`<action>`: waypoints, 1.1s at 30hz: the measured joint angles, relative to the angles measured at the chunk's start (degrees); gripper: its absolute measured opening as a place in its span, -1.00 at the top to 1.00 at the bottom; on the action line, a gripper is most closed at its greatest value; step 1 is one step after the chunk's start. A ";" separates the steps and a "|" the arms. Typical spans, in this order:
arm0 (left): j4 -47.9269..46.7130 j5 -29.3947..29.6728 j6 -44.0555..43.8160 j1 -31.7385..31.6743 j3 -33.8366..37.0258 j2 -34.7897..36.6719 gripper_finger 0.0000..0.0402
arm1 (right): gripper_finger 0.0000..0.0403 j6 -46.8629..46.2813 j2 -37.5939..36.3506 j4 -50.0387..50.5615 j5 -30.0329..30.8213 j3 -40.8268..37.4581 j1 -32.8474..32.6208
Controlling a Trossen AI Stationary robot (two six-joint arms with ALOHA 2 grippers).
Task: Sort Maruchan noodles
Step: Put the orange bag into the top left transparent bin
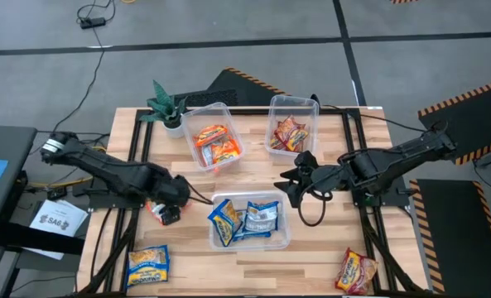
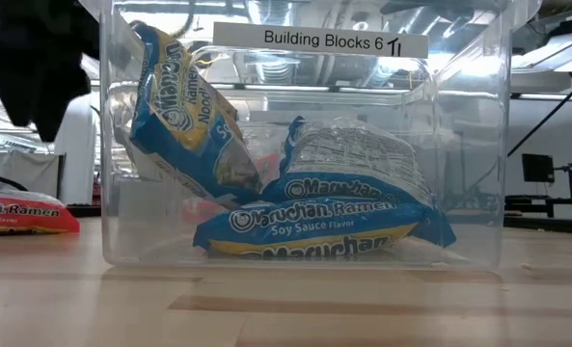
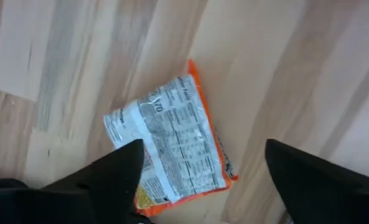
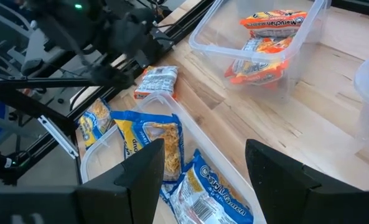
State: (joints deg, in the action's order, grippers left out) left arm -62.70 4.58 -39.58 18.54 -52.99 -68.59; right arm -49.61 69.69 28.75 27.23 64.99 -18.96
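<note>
My left gripper (image 1: 169,207) (image 3: 203,149) hangs open over a red-orange noodle packet (image 3: 172,146) (image 1: 164,213) that lies flat, back side up, on the table left of the near tub; its fingers stand on either side of the packet without touching it. My right gripper (image 1: 291,184) (image 4: 200,158) is open above the table's middle, just beyond the near tub (image 1: 285,240), which holds blue-white packets (image 2: 324,226). Orange packets (image 1: 214,142) lie in the far-left tub and red ones (image 1: 291,132) in the far-right tub. A yellow packet (image 1: 148,266) and a red packet (image 1: 357,271) lie loose near the near edge.
A small green potted plant (image 1: 166,108) stands at the far-left corner beside the orange tub. A cable loops from the right arm onto the table (image 1: 311,211). Bare wood lies between the near tub and both loose packets. Black frame rails run along the table's left and right sides.
</note>
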 joint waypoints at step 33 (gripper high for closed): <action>17.60 0.84 -18.67 -7.63 21.14 -1.77 -0.76 | -0.21 0.14 0.00 1.01 -0.15 0.00 -0.04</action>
State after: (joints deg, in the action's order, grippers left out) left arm -45.10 5.41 -58.24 10.92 -31.85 -70.37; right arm -49.47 69.69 29.77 27.08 64.99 -19.00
